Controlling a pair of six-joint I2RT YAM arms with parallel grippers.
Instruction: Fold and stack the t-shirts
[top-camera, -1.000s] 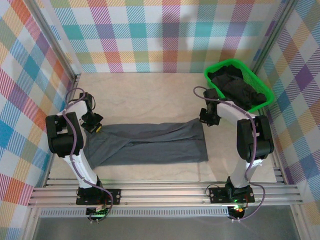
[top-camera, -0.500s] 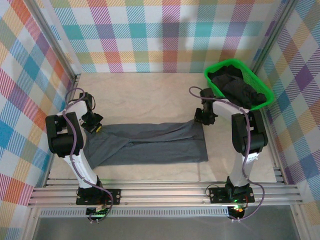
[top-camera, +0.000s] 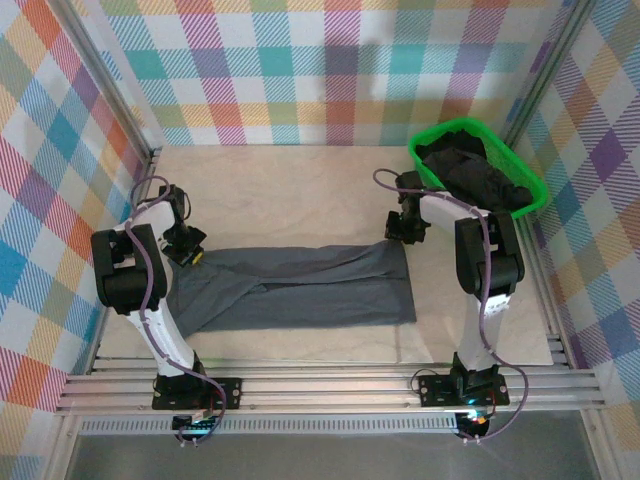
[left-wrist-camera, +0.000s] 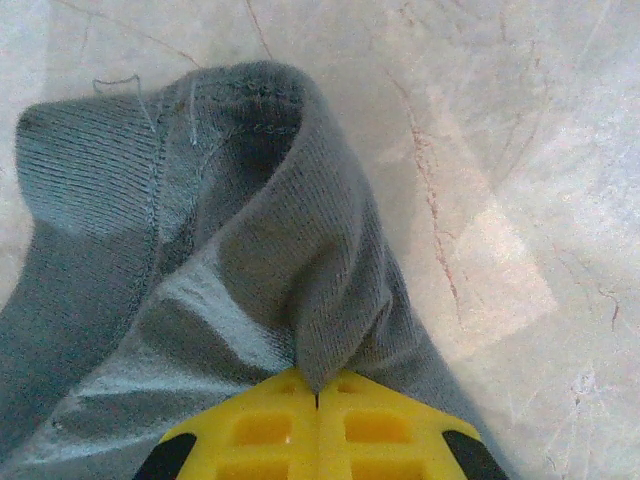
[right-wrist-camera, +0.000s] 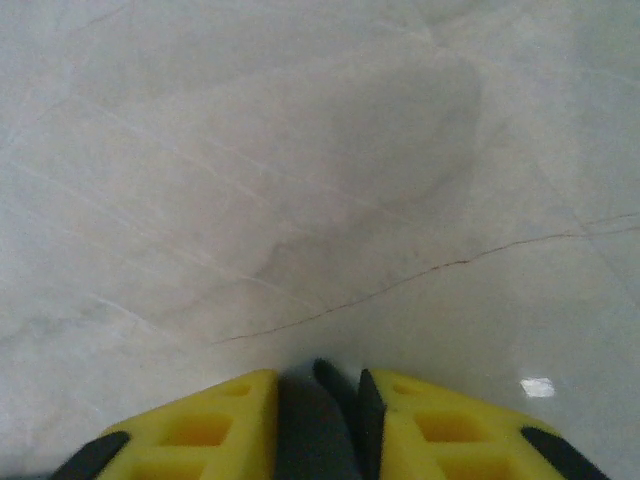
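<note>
A: The slate blue-grey t-shirt (top-camera: 300, 290) lies as a long band across the middle of the table (top-camera: 300, 190), one flap folded over on a slant.
B: There are dark t-shirts (top-camera: 480, 172) heaped in the green basket (top-camera: 533, 172), too tangled to count.
A: The left gripper (left-wrist-camera: 318, 392) points down at the shirt's far left corner, clamped on a ridge of hem.
B: The right gripper (right-wrist-camera: 318, 385) sits low at the far right corner, jaws a sliver apart. Cloth or shadow between them? Can't tell.

Green plastic basket (top-camera: 414, 158) at far right corner of table, close to wall; table top (top-camera: 290, 195) pale beige, marble-like, thin dark veins visible in wrist views; plaid walls (top-camera: 300, 70) of many colours on three sides; silver metal rails (top-camera: 330, 392) along near edge.
</note>
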